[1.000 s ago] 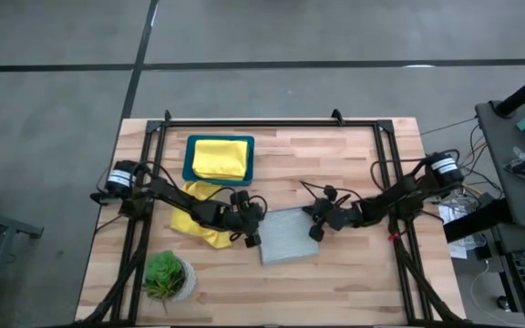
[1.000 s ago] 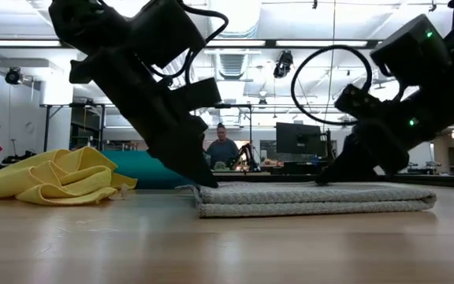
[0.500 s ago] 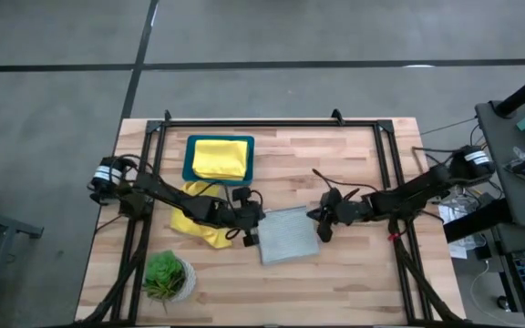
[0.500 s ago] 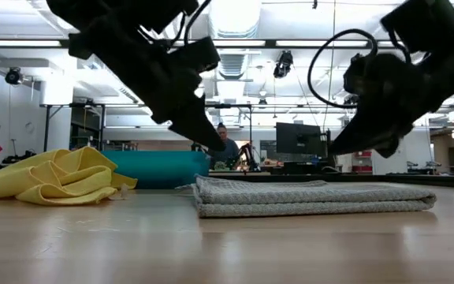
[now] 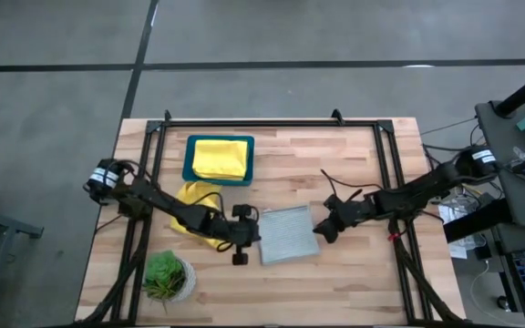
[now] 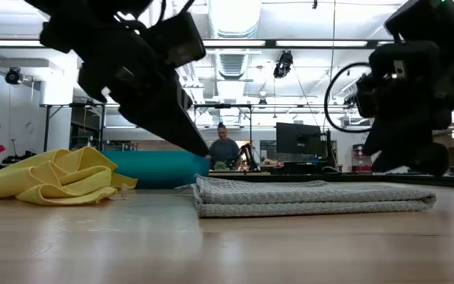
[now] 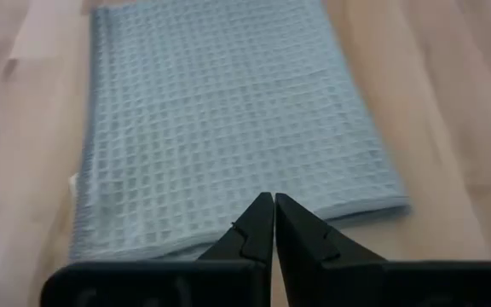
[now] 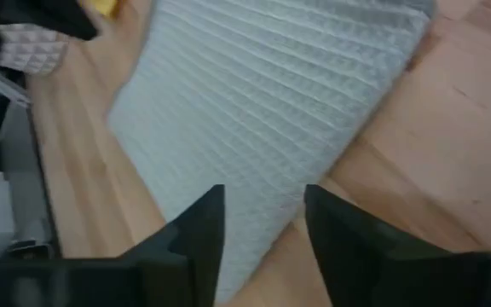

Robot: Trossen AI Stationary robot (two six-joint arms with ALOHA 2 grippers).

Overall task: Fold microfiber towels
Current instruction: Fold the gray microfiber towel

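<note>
A pale grey-blue waffle towel (image 5: 287, 234) lies folded flat at the table's middle, its layers stacked (image 6: 314, 197). My left gripper (image 5: 247, 237) hovers shut just off the towel's left edge, its tips (image 7: 274, 201) above the towel (image 7: 228, 111). My right gripper (image 5: 321, 229) stands open off the towel's right edge, above the towel (image 8: 271, 94), with nothing between its fingers (image 8: 264, 198). A crumpled yellow towel (image 5: 195, 202) lies on the table behind my left arm. Another yellow towel (image 5: 220, 157) lies folded in the teal tray (image 5: 188, 160).
A small green potted plant (image 5: 166, 274) stands near the table's front left corner. A black frame rail (image 5: 272, 121) runs along the far edge and down both sides. Bare wood lies in front of the folded towel (image 5: 290, 292). In the low view a person (image 6: 225, 150) sits far behind the table.
Both grippers have risen off the folded towel, which stays flat in place. My left gripper has shifted a little toward the table's near edge. My right gripper has pulled back toward the right edge, rolled about its own line, and opened.
</note>
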